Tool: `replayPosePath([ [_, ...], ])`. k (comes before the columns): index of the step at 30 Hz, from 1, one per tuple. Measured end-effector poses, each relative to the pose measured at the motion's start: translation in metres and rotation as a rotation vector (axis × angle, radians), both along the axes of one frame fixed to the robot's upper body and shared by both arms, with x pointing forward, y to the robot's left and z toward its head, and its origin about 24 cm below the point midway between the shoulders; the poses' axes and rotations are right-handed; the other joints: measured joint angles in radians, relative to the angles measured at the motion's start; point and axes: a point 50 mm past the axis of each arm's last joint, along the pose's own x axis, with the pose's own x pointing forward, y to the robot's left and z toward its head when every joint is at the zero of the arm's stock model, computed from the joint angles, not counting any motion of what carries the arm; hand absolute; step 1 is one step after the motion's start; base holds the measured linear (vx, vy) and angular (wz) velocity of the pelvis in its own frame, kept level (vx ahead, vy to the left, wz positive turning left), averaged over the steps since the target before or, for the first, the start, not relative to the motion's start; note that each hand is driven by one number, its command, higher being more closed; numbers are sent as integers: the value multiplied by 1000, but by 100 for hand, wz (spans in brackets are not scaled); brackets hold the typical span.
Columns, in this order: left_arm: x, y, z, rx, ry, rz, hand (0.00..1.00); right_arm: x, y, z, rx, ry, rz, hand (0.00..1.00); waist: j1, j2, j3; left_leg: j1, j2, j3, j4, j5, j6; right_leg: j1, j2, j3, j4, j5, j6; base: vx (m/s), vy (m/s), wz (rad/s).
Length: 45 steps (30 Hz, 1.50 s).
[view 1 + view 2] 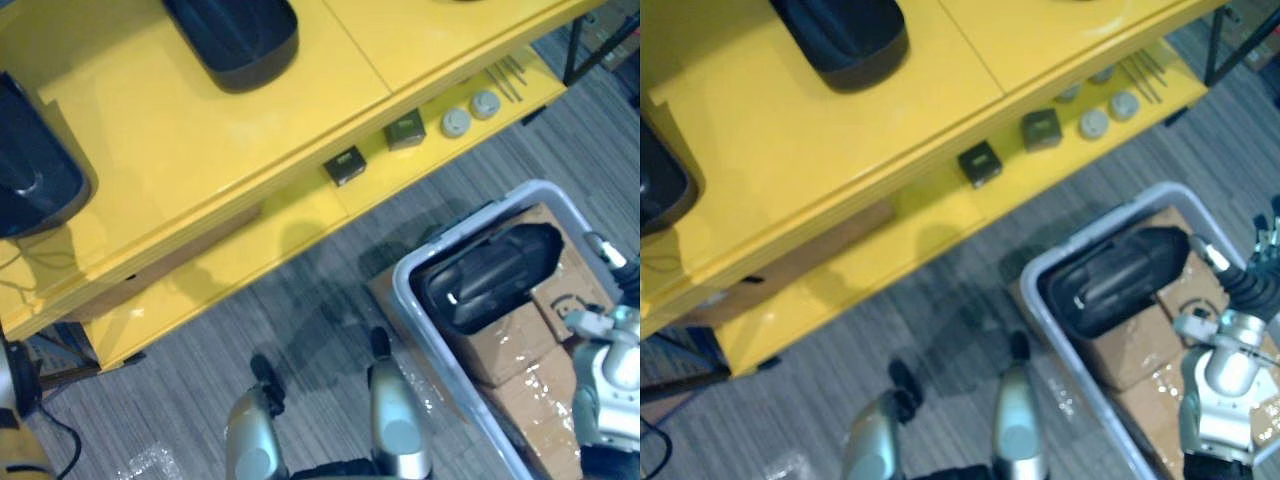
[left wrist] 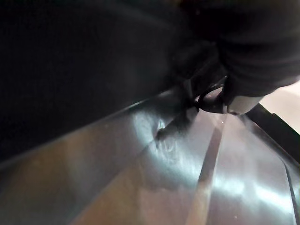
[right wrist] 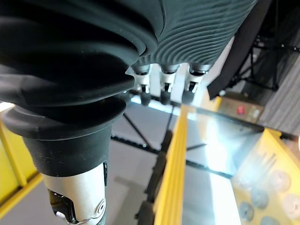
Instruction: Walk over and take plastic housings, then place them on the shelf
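Note:
Two black plastic housings lie on top of the yellow shelf [image 1: 200, 150]: one at the back [image 1: 235, 40] and one at the left edge [image 1: 30, 170]. A third housing [image 1: 490, 272] rests on cardboard boxes in the white bin [image 1: 405, 290] on the floor at the lower right. In the left wrist view, my left hand [image 2: 243, 70] is pressed close against a glossy dark housing surface [image 2: 140, 154]. My right hand [image 3: 161, 89] hangs at the bin's far right side with relaxed fingers and holds nothing.
The lower shelf board carries two small dark boxes [image 1: 345, 165] [image 1: 405, 130], round grey discs [image 1: 456, 122] and thin metal rods [image 1: 505, 75]. A cardboard box [image 1: 150, 275] sits under the shelf. Grey carpet lies between the shelf and the bin.

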Motion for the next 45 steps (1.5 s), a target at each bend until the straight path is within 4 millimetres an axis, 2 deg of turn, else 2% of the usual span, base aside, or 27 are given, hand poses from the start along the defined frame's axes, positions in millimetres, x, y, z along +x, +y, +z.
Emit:
replayPosePath([
  [2, 1, -1, 2, 5, -9, 2, 100, 2, -1, 1, 15, -12, 4, 0, 0, -6, 3, -2, 1, 0, 4, -1, 1, -3, 0, 1, 3, 0, 0, 0, 0, 0],
  [3, 3, -4, 7, 13, -18, -1, 0, 2, -1, 1, 19, -10, 2, 0, 1, -11, 6, -5, 2, 0, 8, -2, 1, -4, 1, 1, 5, 0, 0, 0, 0, 0],
  [11, 9, -9, 9, 44, -11, 1, 0, 7, -5, 4, 16, -14, 2, 0, -6, -32, 18, -37, 7, 4, 43, -15, 9, -28, 1, 10, 6, 7, 10, 5, -2, -1],
  [22, 9, -10, 10, 54, -18, 10, 0, 7, -4, 5, 5, -11, 14, 0, -7, -32, 18, -37, 8, 4, 48, -18, 10, -27, 0, 11, 8, 7, 11, 0, 0, 0],
  [25, 8, -11, 15, 98, -75, 50, 0, 7, -5, 5, 6, -9, 13, 0, -7, -32, 18, -36, 8, 3, 49, -18, 10, -26, 0, 11, 8, 8, 12, 0, 0, 0],
  [28, 4, -15, 27, 169, -198, 114, 0, 4, -5, 1, 2, -2, 10, 0, -2, -32, 18, -34, 7, 2, 48, -18, 10, -23, -1, 9, 8, 8, 12, 0, 0, 0],
  [33, -4, -41, 69, 323, -533, 152, 0, 0, 4, -5, 1, -18, 48, 0, 6, -31, 16, 36, -5, 2, 15, -16, 9, 49, -10, -1, -18, 8, 12, 14, -6, 2],
  [35, -13, -59, 97, 395, -761, 144, 0, -1, 9, -8, 1, -37, 55, 0, 9, -21, -10, 68, -23, 0, -26, -5, 9, 84, -23, -15, -47, 10, 14, 42, -4, 10],
  [38, -22, -77, 115, 467, -949, 94, 0, 0, 17, -10, -5, -54, 64, 0, 6, 8, -76, 89, -38, -12, -68, 7, 7, 121, -34, -42, -88, 14, 17, 91, -4, 21],
  [40, -25, -86, 120, 487, -1017, 54, 0, 2, 21, -10, -14, -64, 72, 0, 13, 18, -99, 121, -42, -17, -87, 8, 5, 160, -37, -56, -108, 14, 17, 92, 4, 10],
  [41, -28, -96, 120, 490, -1084, -1, 0, 4, 26, -10, -12, -65, 89, 0, 27, 29, -145, 144, -45, -19, -111, 10, 2, 186, -37, -66, -129, 14, 17, 104, 0, 10],
  [45, -46, -104, 102, 478, -1165, -153, 0, 6, 39, -5, -41, -91, 121, 0, 42, 57, -229, 227, -57, -35, -205, 38, -8, 257, -37, -114, -148, 14, 17, 130, -8, 19],
])
